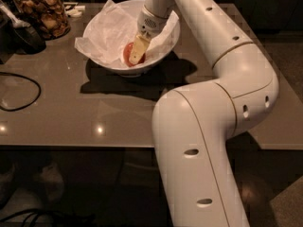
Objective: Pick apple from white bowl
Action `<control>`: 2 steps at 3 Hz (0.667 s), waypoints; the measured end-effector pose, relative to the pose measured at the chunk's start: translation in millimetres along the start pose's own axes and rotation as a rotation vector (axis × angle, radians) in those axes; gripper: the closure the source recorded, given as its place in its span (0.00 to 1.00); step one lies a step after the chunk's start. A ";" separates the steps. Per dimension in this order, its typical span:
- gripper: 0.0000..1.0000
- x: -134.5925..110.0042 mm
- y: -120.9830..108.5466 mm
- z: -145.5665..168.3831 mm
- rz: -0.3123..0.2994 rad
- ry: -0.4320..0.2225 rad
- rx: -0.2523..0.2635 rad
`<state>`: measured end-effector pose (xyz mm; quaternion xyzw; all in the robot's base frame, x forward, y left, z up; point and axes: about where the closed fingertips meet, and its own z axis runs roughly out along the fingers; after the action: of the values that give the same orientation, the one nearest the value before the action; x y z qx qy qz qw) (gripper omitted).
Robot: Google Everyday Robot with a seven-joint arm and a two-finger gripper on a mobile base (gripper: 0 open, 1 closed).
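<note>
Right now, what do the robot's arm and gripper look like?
The arm is glossy white, made of rounded segments with small dark oval holes and thin seams at the joints. No cables show. The gripper, down in the white bowl at the apple, is pale yellow.

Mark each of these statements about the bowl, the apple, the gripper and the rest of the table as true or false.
1. The gripper is down inside the white bowl, right at the apple. True.
2. The apple lies on the table beside the bowl. False: it sits inside the bowl.
3. A glass jar of brown snacks stands on the table, in the upper left of the camera view. True.
4. The bowl is bare inside. False: crumpled white paper lines it and sticks out past the rim.
5. A black cable lies on the table near the view's left edge. True.
</note>
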<state>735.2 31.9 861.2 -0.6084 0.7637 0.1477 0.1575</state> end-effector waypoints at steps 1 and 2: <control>1.00 -15.5 1.7 -9.3 -0.020 -0.016 0.022; 1.00 -30.7 7.5 -23.8 -0.050 -0.039 0.038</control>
<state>732.9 50.7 896.0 -0.6213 0.7476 0.1412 0.1874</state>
